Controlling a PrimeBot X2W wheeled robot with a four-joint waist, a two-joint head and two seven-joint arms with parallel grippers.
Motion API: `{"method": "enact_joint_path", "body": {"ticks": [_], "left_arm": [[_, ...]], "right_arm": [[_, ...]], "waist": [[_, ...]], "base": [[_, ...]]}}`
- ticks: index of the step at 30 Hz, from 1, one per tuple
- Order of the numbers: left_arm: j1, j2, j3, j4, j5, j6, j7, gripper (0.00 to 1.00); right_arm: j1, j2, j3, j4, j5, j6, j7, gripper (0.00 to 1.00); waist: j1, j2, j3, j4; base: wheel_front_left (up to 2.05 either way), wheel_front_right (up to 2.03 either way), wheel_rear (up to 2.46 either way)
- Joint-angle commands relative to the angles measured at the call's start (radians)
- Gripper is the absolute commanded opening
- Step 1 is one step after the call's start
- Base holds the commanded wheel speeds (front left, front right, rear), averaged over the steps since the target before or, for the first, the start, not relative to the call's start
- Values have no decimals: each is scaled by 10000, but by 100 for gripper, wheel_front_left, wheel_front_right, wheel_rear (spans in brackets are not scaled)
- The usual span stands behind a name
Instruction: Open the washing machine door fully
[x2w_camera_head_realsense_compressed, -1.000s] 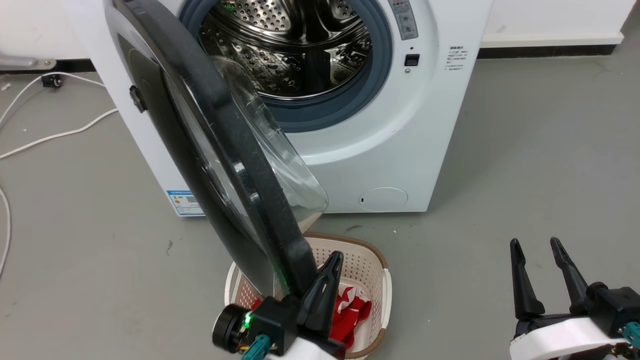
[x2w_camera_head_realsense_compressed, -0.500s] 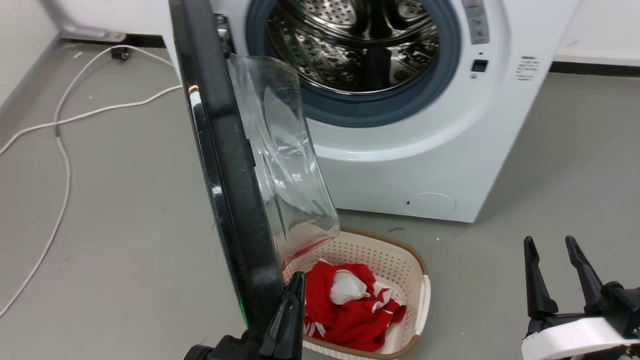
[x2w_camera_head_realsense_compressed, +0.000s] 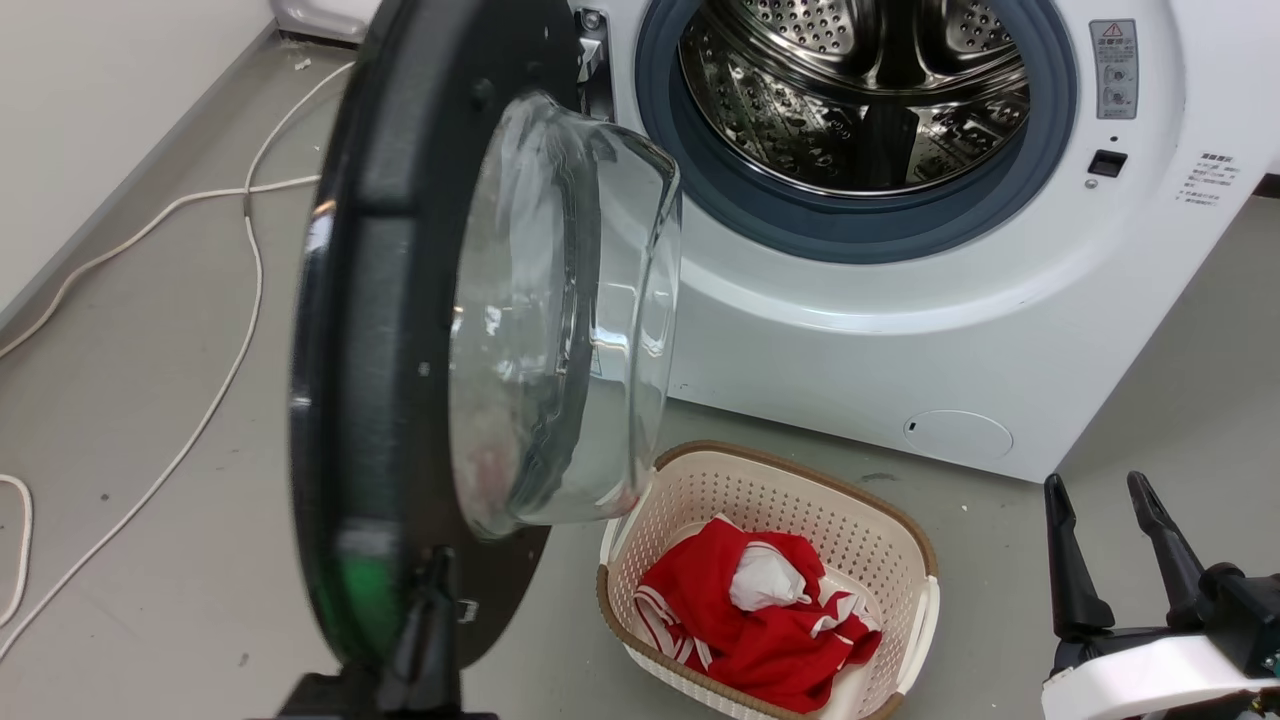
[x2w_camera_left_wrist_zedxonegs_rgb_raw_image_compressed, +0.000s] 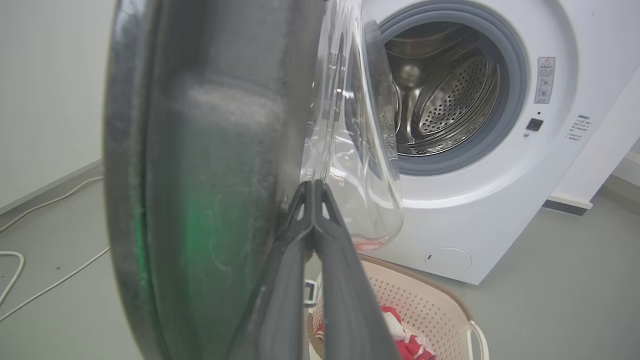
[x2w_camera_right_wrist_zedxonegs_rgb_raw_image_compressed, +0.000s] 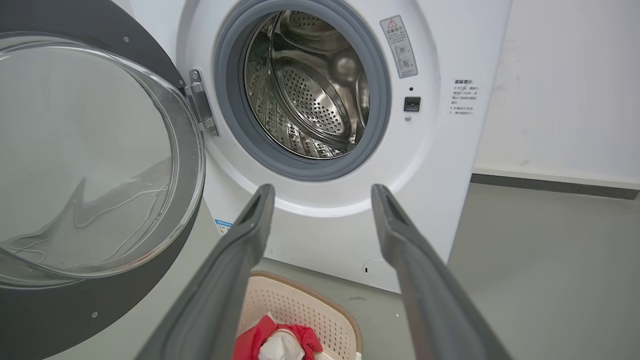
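Two hands, two different jobs. Our left hand (x2w_camera_left_wrist_zedxonegs_rgb_raw_image_compressed: 312, 184) has its fingers clenched together with nothing between them. We lay them like one stiff blade against the inner face of the washing machine door (x2w_camera_head_realsense_compressed: 380, 350), low on its black rim beside the glass bowl (x2w_camera_head_realsense_compressed: 570, 320). We judge that this suits the work: the door turns on its hinge (x2w_camera_right_wrist_zedxonegs_rgb_raw_image_compressed: 200, 102) and needs only a sideways shove, so a grasp would add nothing.

Our right hand (x2w_camera_head_realsense_compressed: 1095, 485) is released, fingers spread and holding nothing. We hold it low on the right, well apart from the door, where the swing cannot meet it.

The door stands out from the washing machine (x2w_camera_head_realsense_compressed: 880, 340) on its left side, about square to the front, with the bowl turned towards the opening. The steel drum (x2w_camera_head_realsense_compressed: 860, 90) is fully uncovered. A cream basket (x2w_camera_head_realsense_compressed: 790, 500) of red clothes (x2w_camera_head_realsense_compressed: 760, 640) sits on the floor near the front of the machine, to the right of the door's lower edge, so the door swings away from it.

We reckon the opening is mostly done, and a further push to the left would take the door towards the side where a white cable (x2w_camera_head_realsense_compressed: 240, 250) lies on the floor
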Motion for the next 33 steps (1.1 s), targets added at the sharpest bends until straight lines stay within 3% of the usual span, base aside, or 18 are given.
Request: {"method": "enact_joint_path", "body": {"ticks": [1,7,14,25,33], "left_arm": [[-115,188,317,148,-118,49,-40,0],[-494,618,1518,567,-788,18,-156,0],[-1075,1233,3110,1423,-1588,-315,-339,0],[-2119,2088,4935,2906,-1877,-1273,-464,0],[-2624,2412,6048,4086,-1732,-1947,-447,0]], "right_arm": [[23,14,5,-56,29,-7,10,100],[-115,14,225,-47,-40,-7,94,100],[-298,11,71,-151,-58,-7,208,100],[-636,13,89,-379,-362,-7,224,100],[-795,11,131,-359,-354,-7,109,100]], "waist": [[0,0,42,36],[0,0,158,-215],[0,0,477,-651],[0,0,969,-1132],[0,0,1131,-1320]], "base": [[0,0,0],[0,0,0],[0,0,0],[0,0,0],[0,0,0]]}}
